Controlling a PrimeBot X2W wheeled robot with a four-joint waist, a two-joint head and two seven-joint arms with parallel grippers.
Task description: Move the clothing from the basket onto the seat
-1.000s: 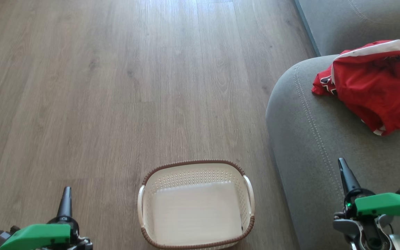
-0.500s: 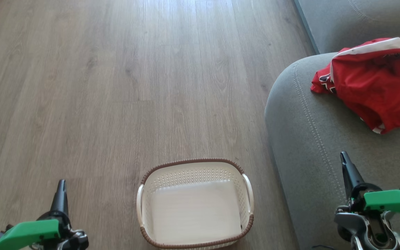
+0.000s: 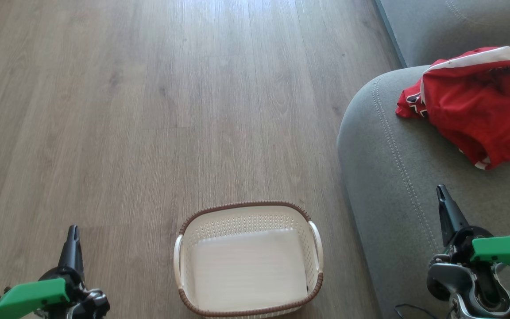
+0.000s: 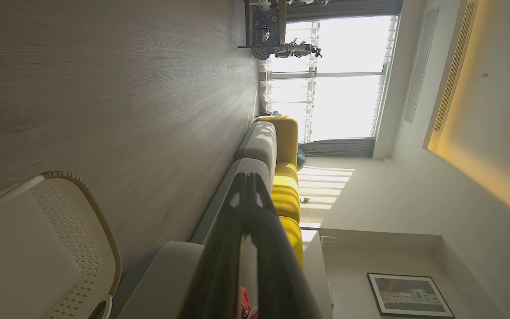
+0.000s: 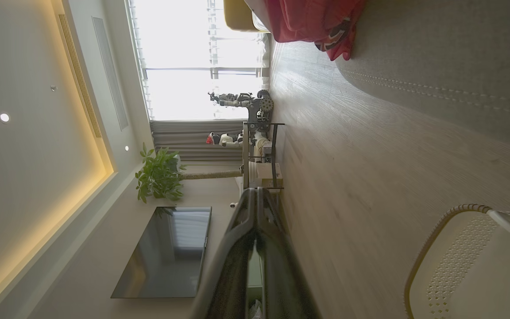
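Where the head view looks down, one basket (image 3: 246, 205) stands on the wood floor (image 3: 148, 110) near the bottom edge, its pale bottom showing whole, with a broad run of floor ahead of it and to its left. The rounded, stitched edge of the seat (image 3: 392, 177) rises just right of it. One red heap of clothing (image 3: 476, 110) lies on the seat near its front corner, well apart from the basket. Two sets of fingers: the left fingers (image 3: 72, 248) pressed together over the floor left of the basket, and the right fingers (image 3: 447, 212) likewise closed on nothing above the seat. In the left wrist view the left fingers (image 4: 219, 266) meet at the tip, with the basket's rim (image 4: 82, 195) beside them and the seat's edge (image 4: 255, 150) running along the floor. In the right wrist view the right fingers (image 5: 277, 266) are shut, the clothing (image 5: 308, 22) overhangs the seat (image 5: 436, 53), and the basket (image 5: 432, 248) sits at the lower corner.
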